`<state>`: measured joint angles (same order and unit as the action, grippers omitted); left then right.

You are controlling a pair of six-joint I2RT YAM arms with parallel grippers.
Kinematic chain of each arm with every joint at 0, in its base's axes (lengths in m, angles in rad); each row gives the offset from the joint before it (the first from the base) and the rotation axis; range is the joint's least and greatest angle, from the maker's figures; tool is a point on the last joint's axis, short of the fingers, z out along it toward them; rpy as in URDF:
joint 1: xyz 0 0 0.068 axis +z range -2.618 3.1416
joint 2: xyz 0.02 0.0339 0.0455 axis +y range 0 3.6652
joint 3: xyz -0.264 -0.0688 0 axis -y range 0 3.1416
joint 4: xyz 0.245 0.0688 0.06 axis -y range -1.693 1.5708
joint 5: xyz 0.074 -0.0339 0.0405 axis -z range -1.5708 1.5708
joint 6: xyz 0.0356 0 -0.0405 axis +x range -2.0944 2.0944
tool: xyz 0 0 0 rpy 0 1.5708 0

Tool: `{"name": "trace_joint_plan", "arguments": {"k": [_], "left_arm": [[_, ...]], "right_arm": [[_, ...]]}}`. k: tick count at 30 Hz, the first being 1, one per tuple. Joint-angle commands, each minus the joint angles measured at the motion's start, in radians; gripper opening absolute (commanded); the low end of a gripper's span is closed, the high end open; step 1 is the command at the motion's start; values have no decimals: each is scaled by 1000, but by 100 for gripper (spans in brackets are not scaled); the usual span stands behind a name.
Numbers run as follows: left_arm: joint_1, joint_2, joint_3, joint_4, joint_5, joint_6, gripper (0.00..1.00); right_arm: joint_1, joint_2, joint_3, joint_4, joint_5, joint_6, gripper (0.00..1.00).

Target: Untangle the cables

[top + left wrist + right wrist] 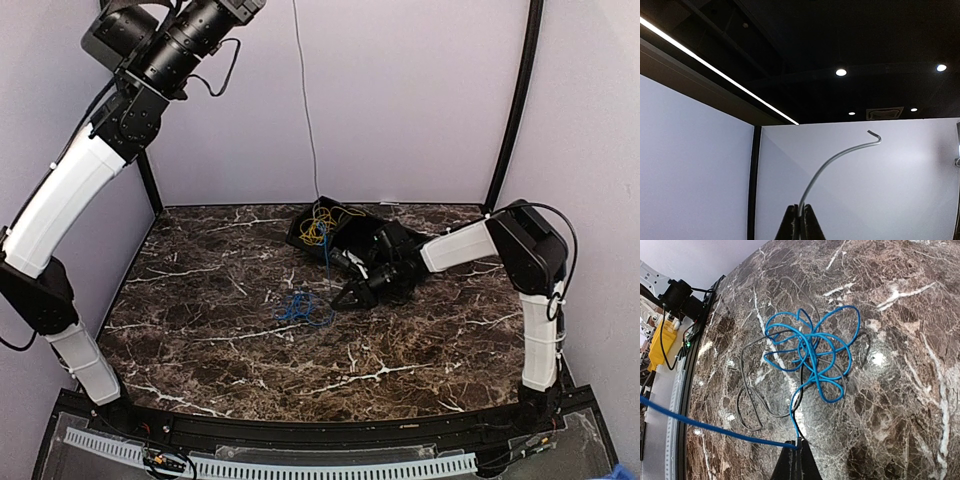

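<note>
While R pincer (796, 444) pinches blue cable (810, 346), its coil just ahead on tbl (900, 390), L pincer (800, 209) clamps grey wire (840, 153).

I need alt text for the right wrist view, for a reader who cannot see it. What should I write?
The right pincer, at the bottom edge, is shut on a blue cable whose loose loops lie tangled on a dark marble table. A thin gray cable lies looped beside it, overlapping the blue loops.
</note>
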<state>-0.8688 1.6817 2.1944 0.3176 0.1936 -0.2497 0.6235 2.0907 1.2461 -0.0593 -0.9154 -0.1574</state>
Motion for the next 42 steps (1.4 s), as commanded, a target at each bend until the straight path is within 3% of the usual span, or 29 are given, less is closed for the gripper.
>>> {"name": "trace_joint_plan", "arguments": {"k": [1, 6, 22, 26, 29, 34, 37, 42], "left_arm": [[-7, 31, 77, 32, -16, 36, 0], [-7, 107, 291, 17, -50, 99, 0], [-6, -33, 286, 143, -197, 353, 0], [-6, -89, 154, 123, -267, 362, 0], [-6, -158, -65, 142, -305, 352, 0], [-6, -196, -280, 85, -338, 323, 0], [-5, -186, -365, 39, -385, 306, 0], [0, -103, -378, -78, -415, 272, 0]], "right_arm": [[-1, 47, -25, -70, 63, -48, 0], [-1, 82, -58, -53, 75, -52, 0], [-2, 123, -53, -60, 106, -63, 0], [-3, 82, -44, -95, 98, -85, 0], [0, -9, -57, -137, 126, -132, 0], [51, -181, -80, -312, 288, -299, 0], [72, -262, -109, -388, 352, -347, 16], [66, -437, -160, -433, 404, -370, 54]]}}
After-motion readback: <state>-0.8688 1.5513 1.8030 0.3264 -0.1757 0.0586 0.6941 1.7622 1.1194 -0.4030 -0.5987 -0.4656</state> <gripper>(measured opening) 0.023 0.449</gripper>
